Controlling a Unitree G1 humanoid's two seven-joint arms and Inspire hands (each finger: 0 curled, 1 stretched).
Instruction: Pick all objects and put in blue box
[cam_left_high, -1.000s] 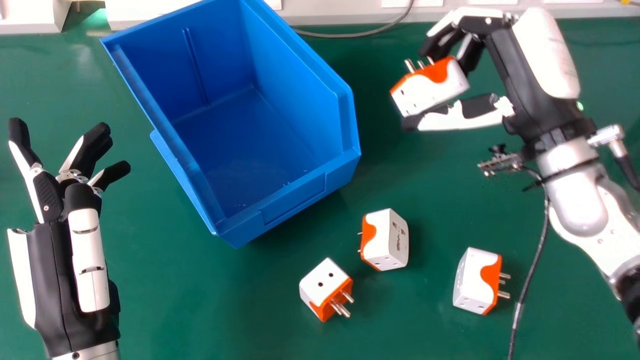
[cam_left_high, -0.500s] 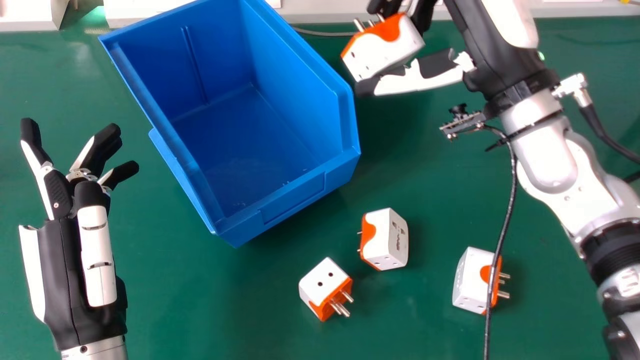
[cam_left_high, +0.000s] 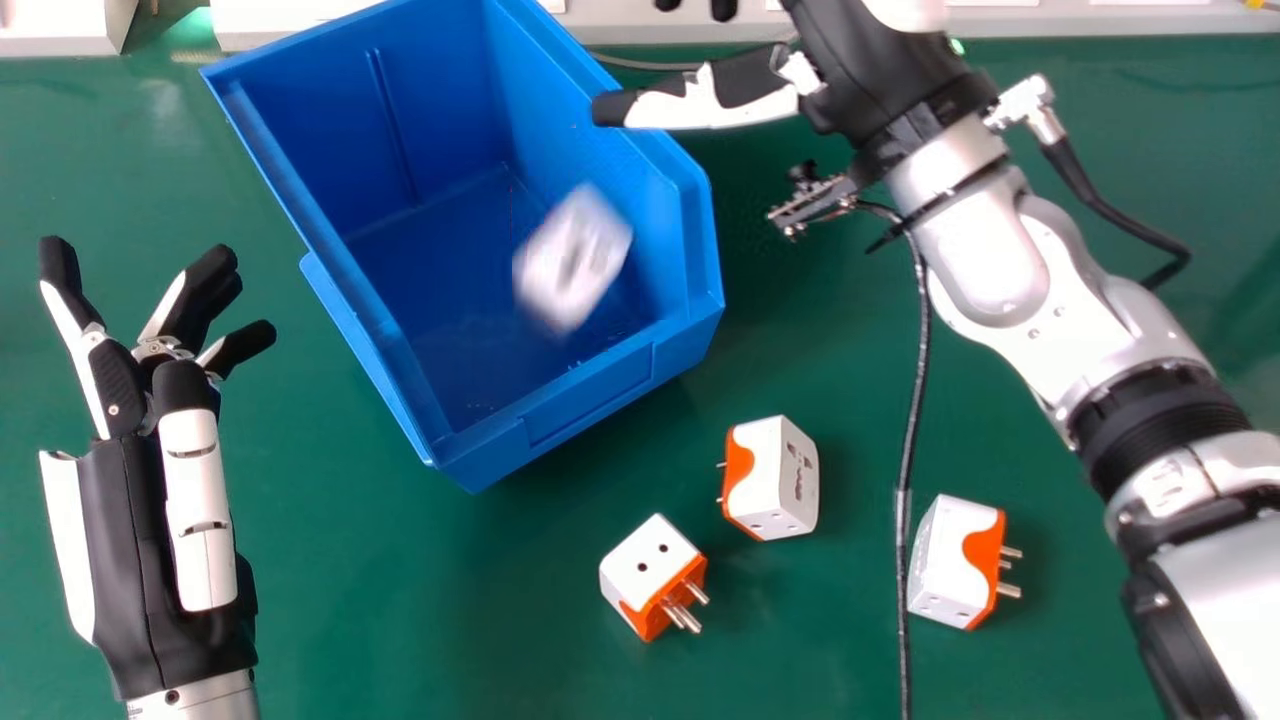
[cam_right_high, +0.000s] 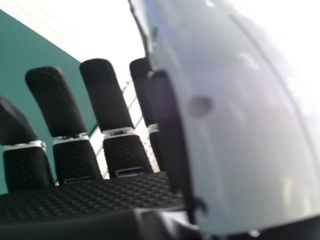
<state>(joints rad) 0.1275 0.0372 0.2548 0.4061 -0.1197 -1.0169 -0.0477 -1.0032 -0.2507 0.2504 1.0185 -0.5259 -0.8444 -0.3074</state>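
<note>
In the head view my right hand (cam_left_high: 715, 95) is at the blue box's right rim, open and empty, its thumb stretched over the edge. A blurred white adapter (cam_left_high: 572, 258) is inside the blue box (cam_left_high: 590, 400), apart from the hand. On the green table lie three white and orange adapters: one (cam_left_high: 785, 478) near the box's front corner, one (cam_left_high: 650, 570) nearer the front, one (cam_left_high: 950, 560) farther right beside a cable. My left hand (cam_left_high: 125, 385) stands open at the left. The right hand view shows my right hand (cam_right_high: 107, 95) with its fingers straight.
A black cable (cam_left_high: 915, 400) hangs from the right wrist down across the table, passing the rightmost adapter. White panels (cam_left_high: 290, 22) line the table's far edge, with a thin grey cable (cam_left_high: 640, 64) behind the box.
My right hand has moved left to the box, letting go of the adapter, which now shows inside the box. The left hand has shifted slightly right.
</note>
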